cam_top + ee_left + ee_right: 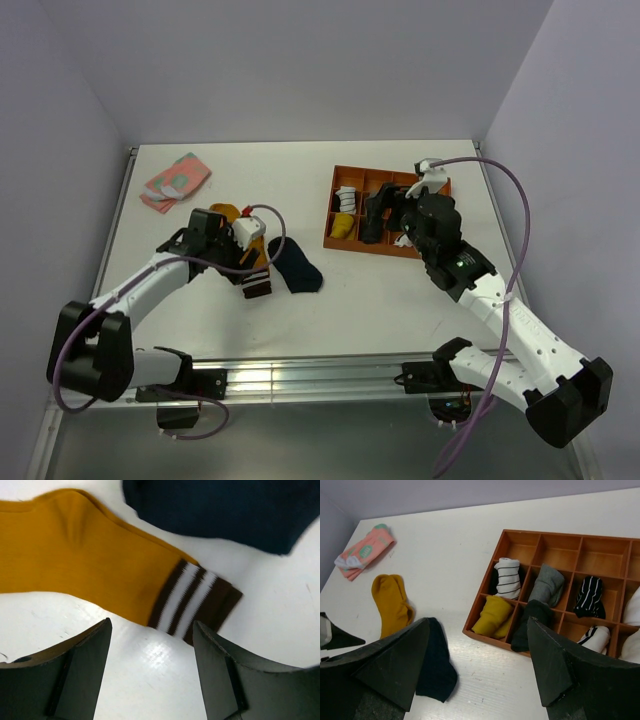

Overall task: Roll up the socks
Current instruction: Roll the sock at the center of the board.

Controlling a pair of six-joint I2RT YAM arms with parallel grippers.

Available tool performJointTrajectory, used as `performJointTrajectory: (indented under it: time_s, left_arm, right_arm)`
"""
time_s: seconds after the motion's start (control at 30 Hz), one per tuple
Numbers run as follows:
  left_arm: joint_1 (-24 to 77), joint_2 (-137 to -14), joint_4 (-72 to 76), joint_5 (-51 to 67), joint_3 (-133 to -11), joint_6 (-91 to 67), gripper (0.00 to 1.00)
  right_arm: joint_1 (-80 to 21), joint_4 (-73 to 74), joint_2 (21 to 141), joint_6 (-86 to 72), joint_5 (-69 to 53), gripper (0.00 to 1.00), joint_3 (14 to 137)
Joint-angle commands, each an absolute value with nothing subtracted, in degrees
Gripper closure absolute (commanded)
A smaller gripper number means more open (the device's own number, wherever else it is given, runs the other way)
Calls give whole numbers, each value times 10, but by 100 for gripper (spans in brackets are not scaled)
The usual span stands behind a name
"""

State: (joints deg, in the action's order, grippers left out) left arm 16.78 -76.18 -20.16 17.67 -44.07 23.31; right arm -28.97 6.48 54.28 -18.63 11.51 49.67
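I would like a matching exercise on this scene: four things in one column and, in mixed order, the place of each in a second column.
Things:
1. mustard sock
2. navy sock
3. pink-and-green cloth
4. orange tray

Places:
A. far left, lying alone
B. right side, divided into compartments
C. flat, under the open left claw
D. flat, just right of the striped cuff

Pairs: 1-C; 2-D; 3-A; 4-B
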Motion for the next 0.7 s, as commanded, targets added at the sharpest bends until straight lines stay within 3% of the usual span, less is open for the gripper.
performJointTrajectory:
  time_s: [0.0,0.27,0.67]
  left_arm:
    - [184,-695,-174,190,-406,264,28]
    - [216,-673,-175,243,-375,278,30]
    - [245,-695,-123,236,-327,271,39]
  right_arm:
    - [-296,55,543,-208,113,14,487]
    - [-311,60,553,-225,123,18,487]
    - [-321,55,555,-225,127,20,478]
